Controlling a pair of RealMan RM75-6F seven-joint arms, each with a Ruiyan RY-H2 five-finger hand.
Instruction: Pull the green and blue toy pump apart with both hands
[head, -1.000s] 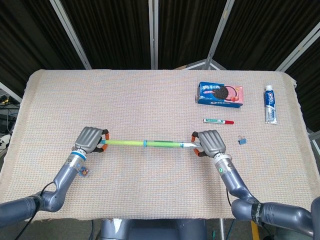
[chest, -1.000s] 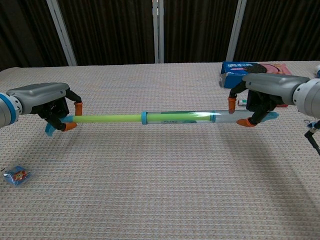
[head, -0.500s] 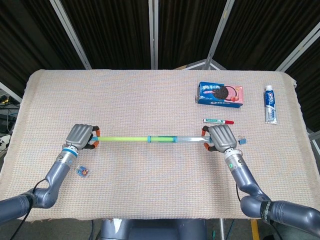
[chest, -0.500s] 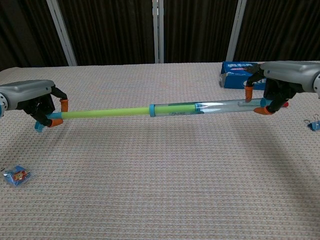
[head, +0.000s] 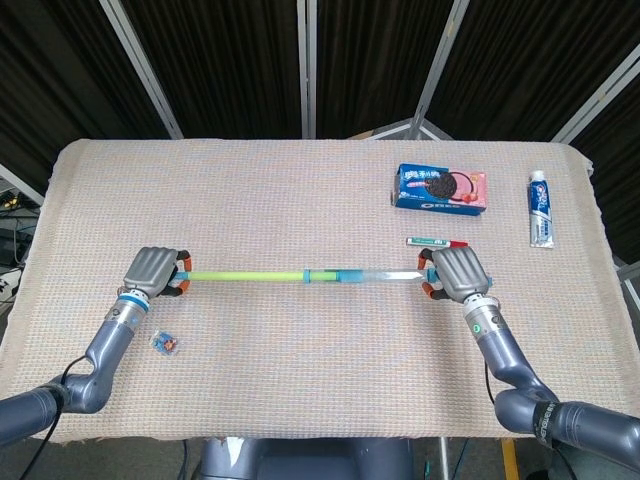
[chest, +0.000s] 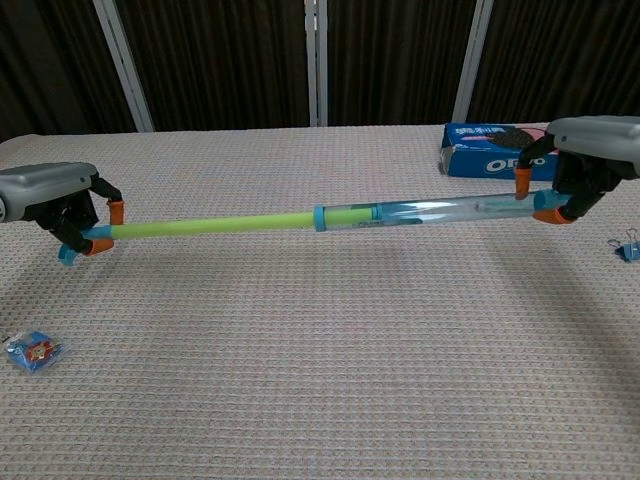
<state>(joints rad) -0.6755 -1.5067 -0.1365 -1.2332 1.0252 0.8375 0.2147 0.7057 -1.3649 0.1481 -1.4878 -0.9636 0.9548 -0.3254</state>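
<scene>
I held the toy pump (chest: 330, 215) level above the table (head: 300, 200), my left hand (head: 152, 271) closed on the green rod's end, my right hand (head: 460, 273) closed on the clear barrel's end. The rod was drawn far out but remained joined at the blue collar (chest: 318, 217); the last stretch was left. Behind lay an OREO box (head: 441, 188).

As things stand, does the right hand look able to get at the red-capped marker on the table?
Probably not right now: the right hand grips the toy pump's clear barrel end, so it is occupied. The marker lies just beyond it on bare cloth with nothing between, so the way looks free once it lets go.
</scene>
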